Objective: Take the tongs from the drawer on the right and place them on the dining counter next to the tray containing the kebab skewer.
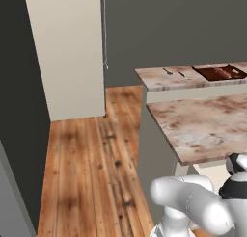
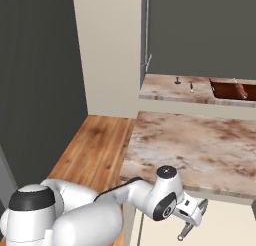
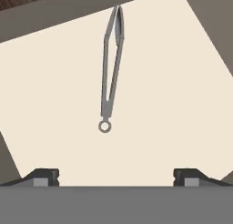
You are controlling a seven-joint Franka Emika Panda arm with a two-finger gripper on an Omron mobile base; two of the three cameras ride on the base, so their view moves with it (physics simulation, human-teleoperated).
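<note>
While the fingers [image 3: 116,175] hang wide open w/ nothing held, tongs [image 3: 111,68] lie flat in the open drawer [image 3: 54,82] below. Step: reach. Next: drop, straddle the shaft, close. Tray [image 1: 221,72] waits on far desk [image 1: 164,79].

You have bare cream drawer floor [image 3: 173,104] all around the tongs [image 3: 110,68] at the frame's middle. Dark drawer walls [image 3: 214,41] close the upper right corner.
</note>
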